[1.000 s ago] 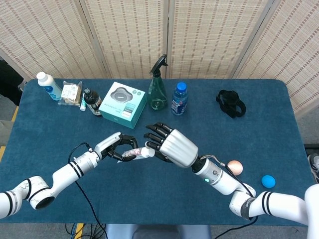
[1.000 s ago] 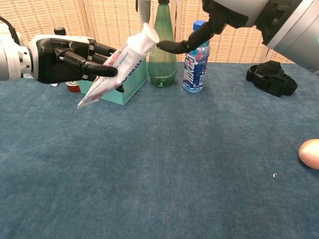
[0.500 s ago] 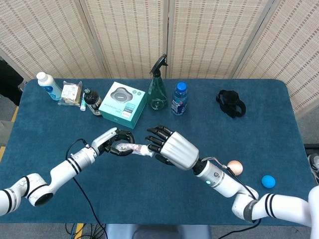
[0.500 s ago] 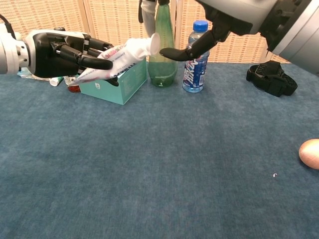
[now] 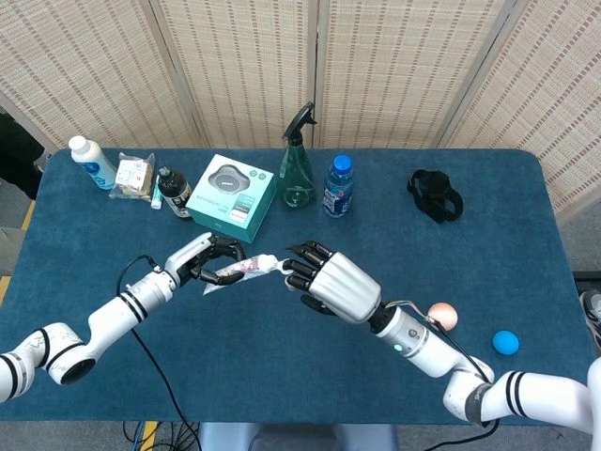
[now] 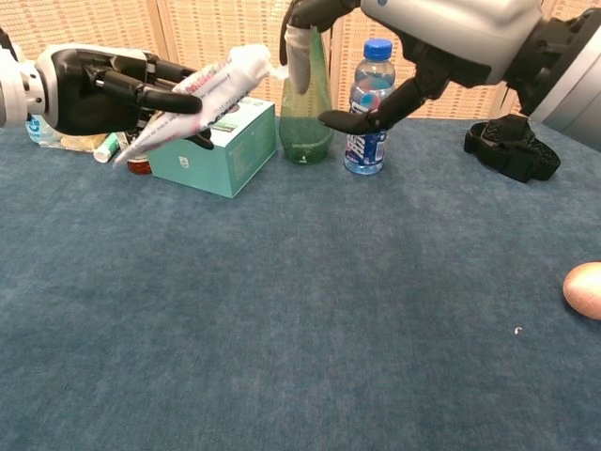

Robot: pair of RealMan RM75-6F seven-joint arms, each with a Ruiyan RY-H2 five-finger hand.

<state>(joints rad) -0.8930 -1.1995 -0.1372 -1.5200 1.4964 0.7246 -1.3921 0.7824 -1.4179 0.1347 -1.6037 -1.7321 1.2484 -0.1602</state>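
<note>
My left hand [image 5: 208, 259] [image 6: 99, 90] grips a white and pink tube [image 5: 242, 269] [image 6: 199, 86] above the table, cap end pointing toward my right. My right hand [image 5: 331, 282] [image 6: 441, 33] hovers beside it with fingers spread. Its fingertips [image 5: 297, 267] sit right at the tube's cap end [image 5: 279, 265]. Whether they touch the cap is unclear. In the chest view the right thumb [image 6: 362, 117] hangs level with the tube's lower half, in front of the blue water bottle [image 6: 368, 105].
Along the back stand a white bottle [image 5: 92, 162], a snack packet [image 5: 133, 176], a dark small bottle [image 5: 174, 193], a teal box [image 5: 231, 198], a green spray bottle [image 5: 298, 174] and the water bottle [image 5: 338, 188]. A black strap bundle [image 5: 435, 195], a peach ball [image 5: 442, 316] and a blue ball [image 5: 505, 342] lie right.
My left hand has drawn back to the left with the tube, which now tilts cap-up. My right hand has barely moved and its fingers have curled closer over the cap end.
</note>
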